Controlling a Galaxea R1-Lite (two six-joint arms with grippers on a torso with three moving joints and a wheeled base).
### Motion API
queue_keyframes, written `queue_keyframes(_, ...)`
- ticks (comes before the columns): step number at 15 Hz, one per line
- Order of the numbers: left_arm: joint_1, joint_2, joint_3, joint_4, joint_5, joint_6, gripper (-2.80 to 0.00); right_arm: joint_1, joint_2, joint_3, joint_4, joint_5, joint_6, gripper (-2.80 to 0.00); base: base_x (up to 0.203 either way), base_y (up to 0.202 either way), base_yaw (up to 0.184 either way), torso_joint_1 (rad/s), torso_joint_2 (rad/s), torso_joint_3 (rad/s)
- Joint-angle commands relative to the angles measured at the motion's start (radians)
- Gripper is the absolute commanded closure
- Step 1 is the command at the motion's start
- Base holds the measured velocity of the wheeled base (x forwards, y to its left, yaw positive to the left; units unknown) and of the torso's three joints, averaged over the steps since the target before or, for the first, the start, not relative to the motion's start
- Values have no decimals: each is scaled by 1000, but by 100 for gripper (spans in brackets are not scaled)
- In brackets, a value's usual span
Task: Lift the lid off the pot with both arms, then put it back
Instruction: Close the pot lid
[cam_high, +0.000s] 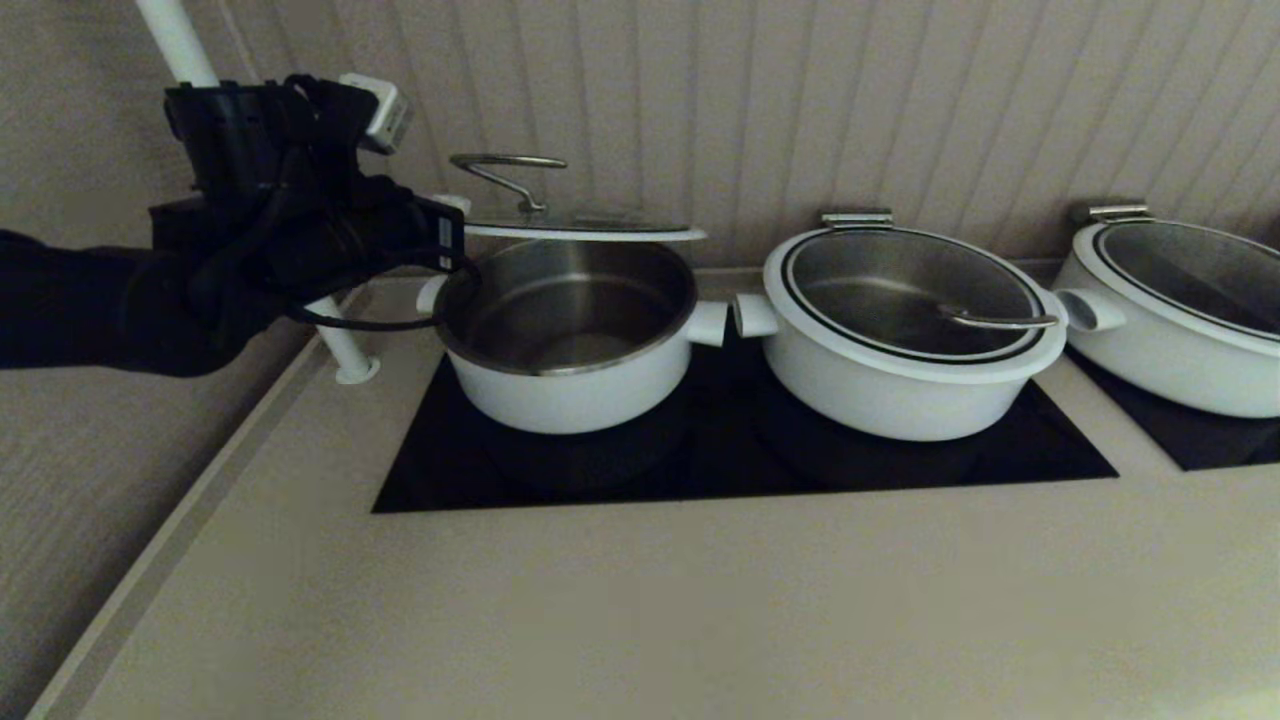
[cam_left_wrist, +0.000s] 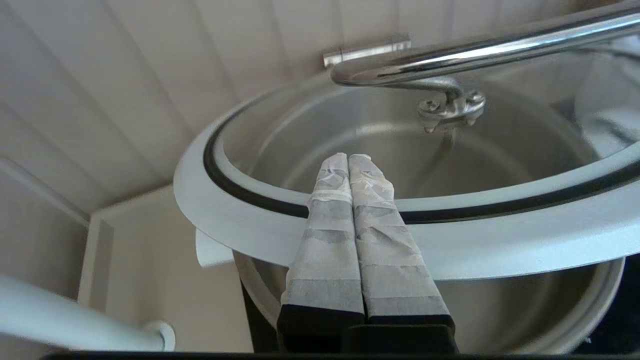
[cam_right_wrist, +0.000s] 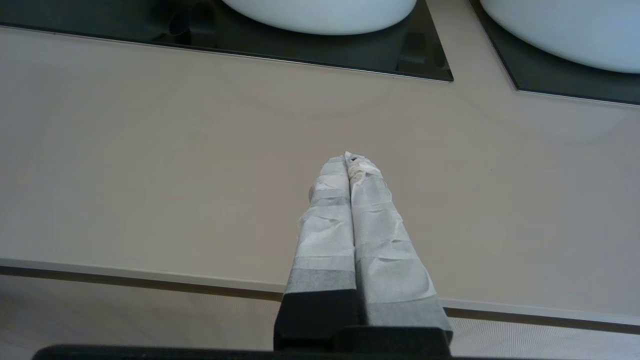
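Overhead, lid (cam_high: 585, 230) level, handle (cam_high: 508, 170) up

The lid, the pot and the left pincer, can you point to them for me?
the lid (cam_high: 585, 231): head view, on its white outer edge.
the pot (cam_high: 560, 395): head view, on its white front wall.
left pincer (cam_left_wrist: 348, 159): left wrist view, between its taped fingertips, shut on the lid's ring.

Glossy steel lines the pot (cam_high: 570, 310); the lid (cam_left_wrist: 350, 240) has a matt white ring.
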Motion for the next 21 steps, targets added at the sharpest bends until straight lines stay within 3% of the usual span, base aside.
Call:
queue_keyframes(1,0,-9,29,-3,0,-1,0,0,2,0,0,1,0,0,0,0,0,0,0,0)
queue_keyframes(6,0,0,125,-130,1,1,0,0,2,0,0,1,0,0,0,0,0,0,0,0)
queue_keyframes(12,0,1,197,-148,3,-2,0,0,2,1,0,1,-2,0,0,0,0,0,0,0)
queue_keyframes(21,0,35,299,-287,5,-10,0,0,2,1,0,1,-2,0,0,0,0,0,0,0)
